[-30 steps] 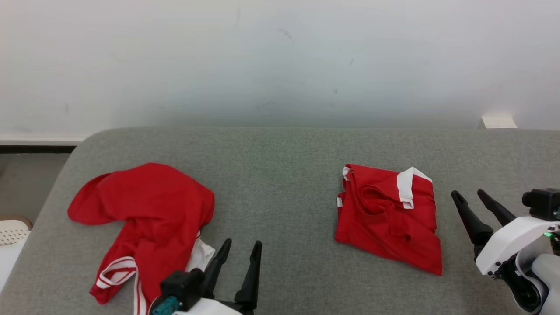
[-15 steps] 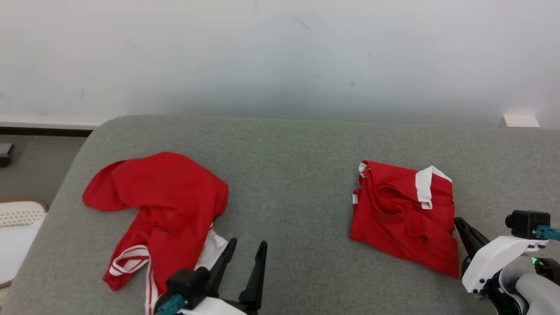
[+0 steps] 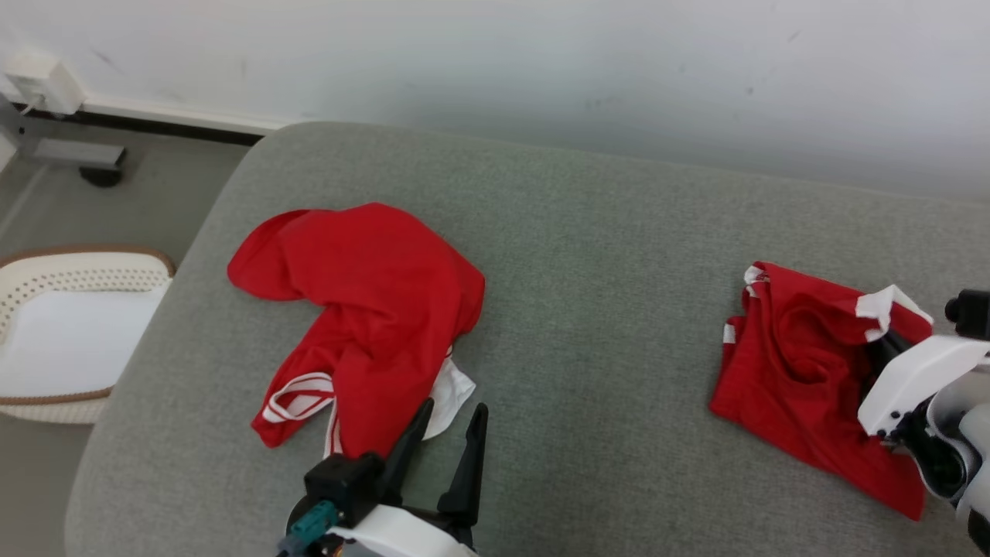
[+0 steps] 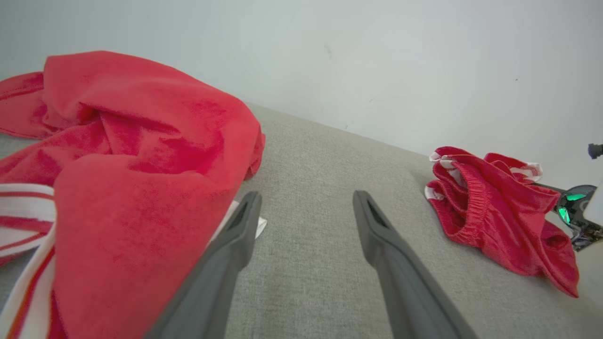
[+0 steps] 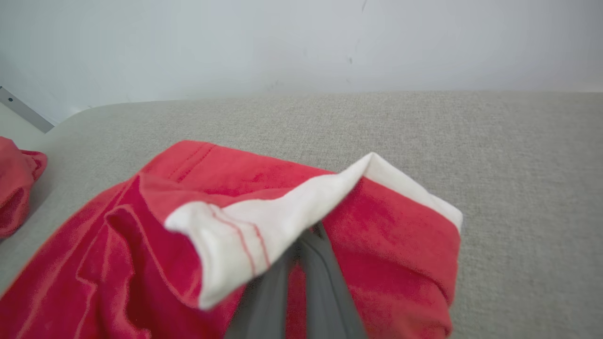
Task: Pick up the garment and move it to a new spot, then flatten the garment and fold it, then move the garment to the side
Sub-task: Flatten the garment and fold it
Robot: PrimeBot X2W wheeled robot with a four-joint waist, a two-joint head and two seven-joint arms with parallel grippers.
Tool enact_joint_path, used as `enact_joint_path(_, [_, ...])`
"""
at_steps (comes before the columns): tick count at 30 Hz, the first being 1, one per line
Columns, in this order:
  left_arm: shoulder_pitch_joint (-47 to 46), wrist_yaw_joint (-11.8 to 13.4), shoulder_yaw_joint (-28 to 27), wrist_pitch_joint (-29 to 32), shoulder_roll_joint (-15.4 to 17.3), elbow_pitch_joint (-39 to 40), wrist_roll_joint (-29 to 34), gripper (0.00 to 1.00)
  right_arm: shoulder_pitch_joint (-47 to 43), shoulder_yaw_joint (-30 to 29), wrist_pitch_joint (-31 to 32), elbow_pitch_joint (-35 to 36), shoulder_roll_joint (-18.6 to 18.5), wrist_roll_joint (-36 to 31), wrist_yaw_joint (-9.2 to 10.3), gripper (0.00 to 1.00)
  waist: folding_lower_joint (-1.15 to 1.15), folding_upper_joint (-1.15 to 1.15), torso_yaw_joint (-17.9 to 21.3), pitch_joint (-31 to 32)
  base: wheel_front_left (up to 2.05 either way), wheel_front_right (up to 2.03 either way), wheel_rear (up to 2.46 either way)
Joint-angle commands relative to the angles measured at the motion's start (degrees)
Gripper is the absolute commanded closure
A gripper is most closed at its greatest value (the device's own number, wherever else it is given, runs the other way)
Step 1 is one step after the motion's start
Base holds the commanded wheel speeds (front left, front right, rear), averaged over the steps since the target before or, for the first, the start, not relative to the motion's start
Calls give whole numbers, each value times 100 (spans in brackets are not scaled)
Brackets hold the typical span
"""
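Garments 2: crumpled garment (image 3: 379, 294), folded garment (image 3: 789, 363) in right claw (image 5: 301, 254); baskets 1 (image 3: 77, 259).

Our left gripper (image 3: 453, 411) sits low centre in head view, fingers (image 4: 235, 245) spread wide and pointing forward, nothing between them. Our right gripper (image 3: 884, 350) is at the right edge, white wrist housing (image 3: 916, 379) angled up-left. Its fingers (image 5: 320, 282) are pinched together on the folded garment (image 3: 797, 363), red fabric caught between them, tips hidden under its white-trimmed edge.
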State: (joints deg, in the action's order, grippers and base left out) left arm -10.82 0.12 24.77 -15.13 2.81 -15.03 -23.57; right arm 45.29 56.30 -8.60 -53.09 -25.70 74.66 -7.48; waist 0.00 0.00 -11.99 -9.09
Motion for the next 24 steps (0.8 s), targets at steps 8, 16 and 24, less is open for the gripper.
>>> enact_joint_path(8, [-179, 123, 111, -1, 19, 72, -184, 0, 646, 37, 18, -129, -202, 9, -1, 100, 0, 0, -384, -393, 0, 0, 0])
enact_joint_path(16, [-163, 153, 85, -1, 18, 33, -200, 0, 657, 174, -231, 30, -82, 78, -1, 100, 0, 0, -225, -221, 0, 0, 0])
enact_joint_path(24, [-62, 98, 51, -1, 19, -41, -132, 0, 218, 326, -319, 62, -195, 230, -1, 100, 0, 0, 43, 10, 0, 0, 0])
